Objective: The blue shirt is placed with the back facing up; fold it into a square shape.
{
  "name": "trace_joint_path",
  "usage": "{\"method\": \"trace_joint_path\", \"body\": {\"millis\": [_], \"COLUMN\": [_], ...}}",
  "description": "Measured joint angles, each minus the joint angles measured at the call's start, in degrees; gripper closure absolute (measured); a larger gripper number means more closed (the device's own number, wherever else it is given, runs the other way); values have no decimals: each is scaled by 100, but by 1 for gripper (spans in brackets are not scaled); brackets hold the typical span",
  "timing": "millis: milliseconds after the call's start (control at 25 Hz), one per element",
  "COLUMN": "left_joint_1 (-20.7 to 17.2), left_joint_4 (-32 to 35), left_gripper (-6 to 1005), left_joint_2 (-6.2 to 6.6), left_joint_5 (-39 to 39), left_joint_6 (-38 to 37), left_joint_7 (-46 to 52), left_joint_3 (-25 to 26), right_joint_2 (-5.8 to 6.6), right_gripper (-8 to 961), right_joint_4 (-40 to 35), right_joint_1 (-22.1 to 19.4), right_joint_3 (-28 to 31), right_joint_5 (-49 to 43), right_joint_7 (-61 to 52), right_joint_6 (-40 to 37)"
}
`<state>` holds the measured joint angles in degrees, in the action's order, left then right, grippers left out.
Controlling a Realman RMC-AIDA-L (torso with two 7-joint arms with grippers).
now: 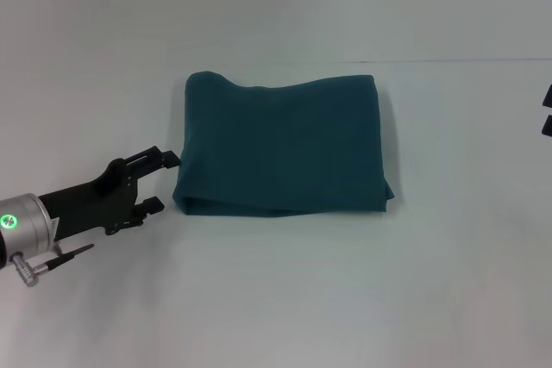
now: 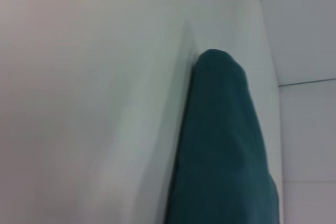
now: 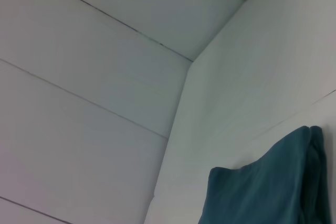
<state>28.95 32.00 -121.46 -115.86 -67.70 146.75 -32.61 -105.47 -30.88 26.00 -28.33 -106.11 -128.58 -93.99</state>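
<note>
Lying flat on the white table (image 1: 285,299), the blue shirt (image 1: 283,146) is shown already folded into a compact, rectangular packet, plain side up, with layered edges visible along its near side. The folding is judged essentially complete; only slight unevenness at the far edge and near right corner remains. The left gripper (image 1: 159,182) is seen just beside the packet's left edge, jaws spread and empty, the shirt lying just ahead of them. The right gripper (image 1: 547,111) is barely visible at the right border; its jaws are open.
</note>
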Motion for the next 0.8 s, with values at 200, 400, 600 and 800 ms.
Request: {"method": "trace_joint_path", "body": {"millis": [200,400,600,800], "left_joint_1": [94,215,284,339], "left_joint_4": [-196,-393,-483,-529], "left_gripper": [95,99,176,274], "left_joint_2": [23,30,24,35], "left_joint_5": [0,1,3,3], "left_joint_6": [210,394,546,567], "left_joint_7": [-14,-51,-51,-37], "left_joint_3": [-106,-133,-180,-338], "right_joint_2": [0,0,0,0], "right_gripper": [109,108,108,107], "right_joint_4": [4,20,19,19], "right_joint_1": [1,4,-21,-36], "right_joint_3": [12,20,21,85], "right_joint_5": [10,14,17,27], "right_joint_7": [0,0,0,0], "right_joint_6": [36,44,39,7]}}
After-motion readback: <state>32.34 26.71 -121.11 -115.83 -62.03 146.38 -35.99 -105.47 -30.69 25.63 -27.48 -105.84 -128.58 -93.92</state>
